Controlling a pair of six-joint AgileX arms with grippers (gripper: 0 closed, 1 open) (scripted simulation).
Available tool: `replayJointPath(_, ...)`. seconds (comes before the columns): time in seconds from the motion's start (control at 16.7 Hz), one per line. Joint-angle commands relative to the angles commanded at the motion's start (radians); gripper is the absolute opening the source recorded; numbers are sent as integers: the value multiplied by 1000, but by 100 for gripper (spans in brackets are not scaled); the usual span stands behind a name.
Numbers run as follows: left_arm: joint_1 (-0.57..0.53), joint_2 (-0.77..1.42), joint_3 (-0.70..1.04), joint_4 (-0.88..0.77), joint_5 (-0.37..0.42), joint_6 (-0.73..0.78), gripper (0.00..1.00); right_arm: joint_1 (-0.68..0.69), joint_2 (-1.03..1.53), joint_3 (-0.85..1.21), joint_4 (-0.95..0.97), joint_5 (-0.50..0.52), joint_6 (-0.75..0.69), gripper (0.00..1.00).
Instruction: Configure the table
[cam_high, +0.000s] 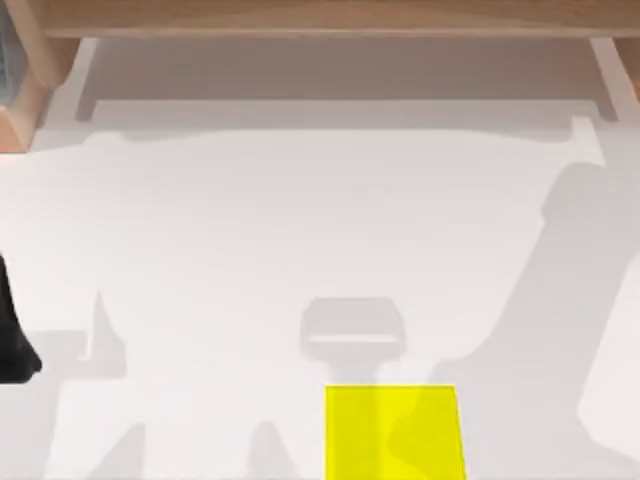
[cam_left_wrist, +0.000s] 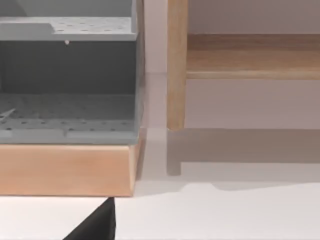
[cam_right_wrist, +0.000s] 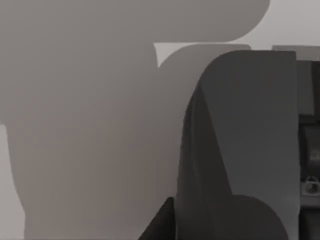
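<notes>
The white table (cam_high: 300, 230) spreads across the top view, with shadows of both arms lying on it. A black part of my left arm (cam_high: 12, 340) juts in at the table's left edge. In the left wrist view a dark tip of my left gripper (cam_left_wrist: 95, 227) hovers over the table (cam_left_wrist: 225, 215), close to a wooden-based rack. The right wrist view looks down on shadowed table (cam_right_wrist: 75, 125), with a dark tip of my right gripper (cam_right_wrist: 162, 225) beside a large grey arm body (cam_right_wrist: 240, 150).
A light wooden shelf frame (cam_high: 320, 20) runs along the table's far edge, its post (cam_left_wrist: 176, 65) ending above the table. A grey perforated rack (cam_left_wrist: 65, 80) on a wooden base (cam_left_wrist: 65, 170) sits at the far left. A yellow square pad (cam_high: 393, 432) lies at the near edge.
</notes>
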Motion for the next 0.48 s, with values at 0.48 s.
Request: replayJointPath(0.48,0,0,0,0,0,0,100,0,0,0,0,0,0,0)
